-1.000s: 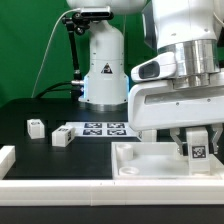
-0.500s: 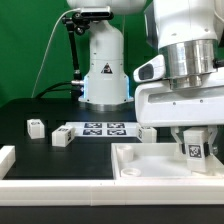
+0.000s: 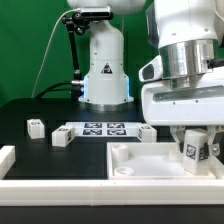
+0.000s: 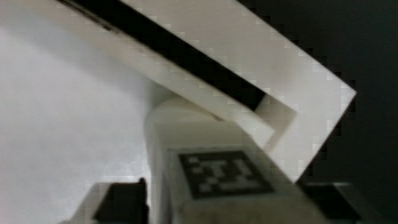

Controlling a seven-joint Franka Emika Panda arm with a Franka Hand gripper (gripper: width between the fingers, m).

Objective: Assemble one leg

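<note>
My gripper (image 3: 196, 147) is opening around a small white leg (image 3: 195, 150) with a black-and-white tag on its face. The leg stands in the right part of the large white recessed tray-like piece (image 3: 135, 163). In the wrist view the leg (image 4: 217, 165) fills the space between my two dark fingertips (image 4: 118, 200), close to the tray piece's raised wall (image 4: 249, 80). Three more legs show in the exterior view: one (image 3: 36, 127) at the left, one (image 3: 62, 137) beside it, one (image 3: 146, 132) behind the tray piece.
The marker board (image 3: 100, 128) lies flat behind the tray piece, in front of the robot base (image 3: 104, 70). A white rail (image 3: 60, 187) runs along the front edge, with a white block (image 3: 6, 158) at the far left.
My gripper has stayed in place with the leg, which has turned about its upright axis. A leg behind the tray piece has come more fully into sight.
</note>
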